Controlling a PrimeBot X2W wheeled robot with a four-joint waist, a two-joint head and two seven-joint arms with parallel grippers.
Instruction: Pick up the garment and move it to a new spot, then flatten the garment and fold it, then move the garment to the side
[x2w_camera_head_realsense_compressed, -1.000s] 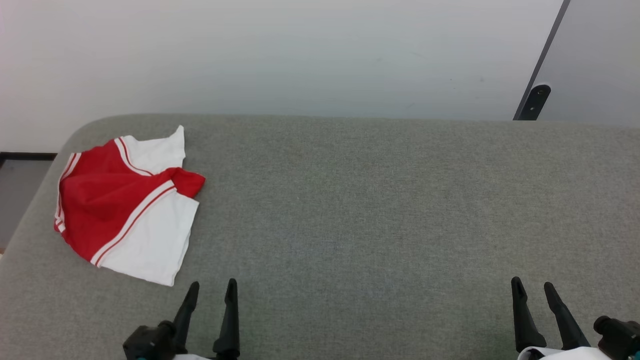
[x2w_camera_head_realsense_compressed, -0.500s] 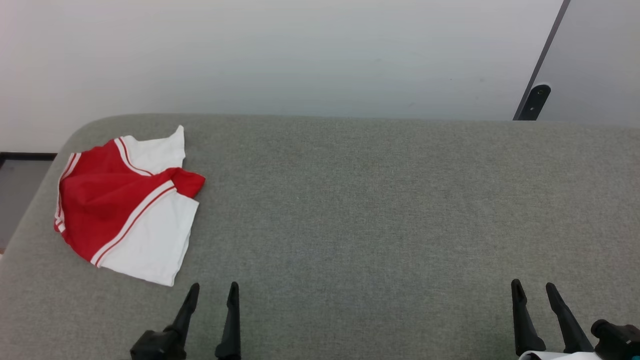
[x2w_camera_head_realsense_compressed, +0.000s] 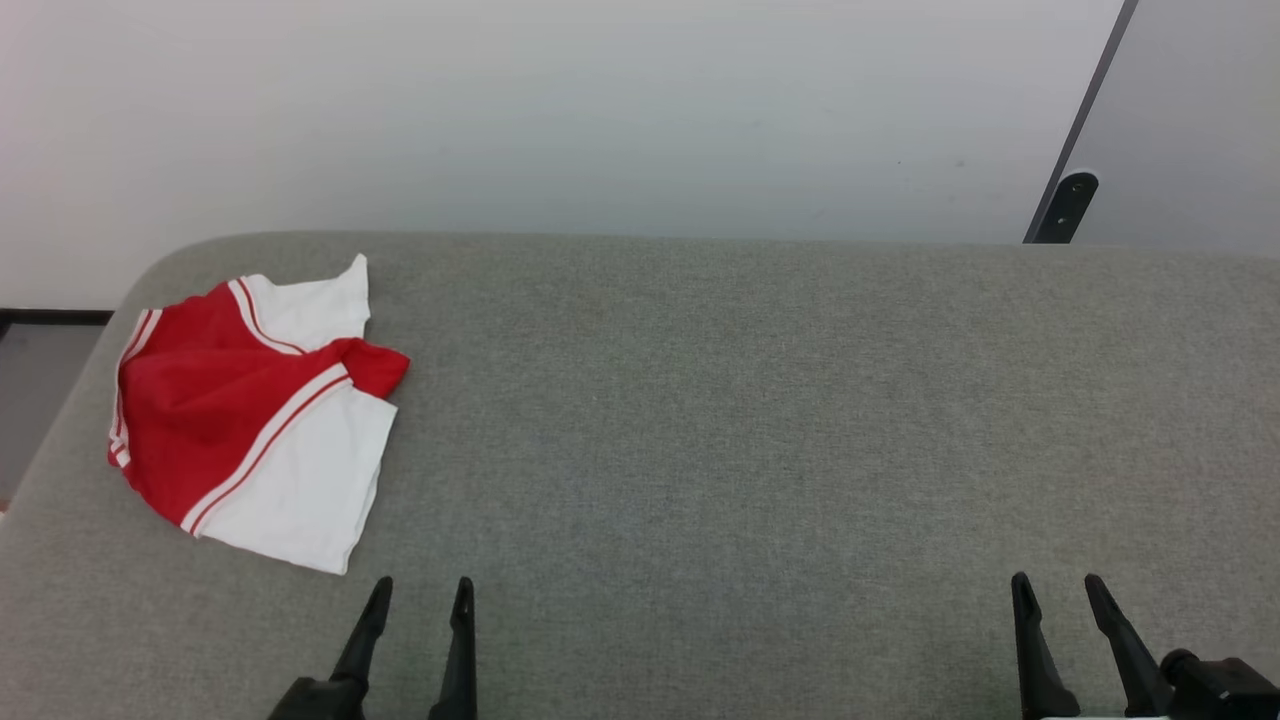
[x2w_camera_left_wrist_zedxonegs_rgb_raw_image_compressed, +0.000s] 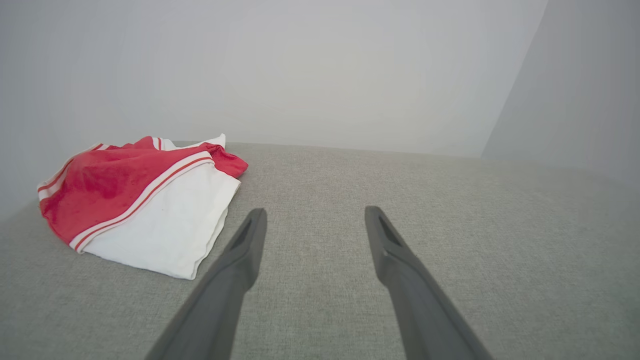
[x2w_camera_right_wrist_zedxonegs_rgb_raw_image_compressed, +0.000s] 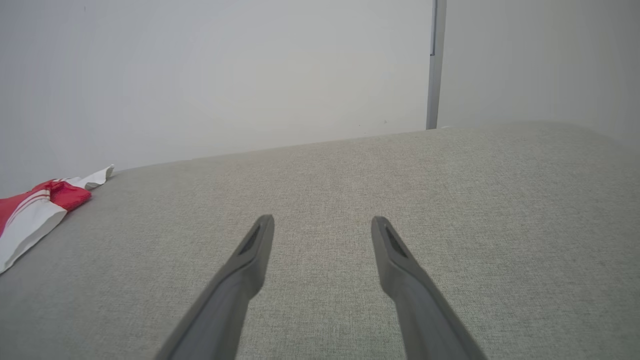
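head view: rumpled garment (x2w_camera_head_realsense_compressed: 240, 420) on grey fabric surface (x2w_camera_head_realsense_compressed: 700, 420), left end

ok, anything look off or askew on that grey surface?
Only the garment: loosely bunched and skewed by the far-left corner of the surface, with a red flap sticking out between the white parts. No damage or spills visible.
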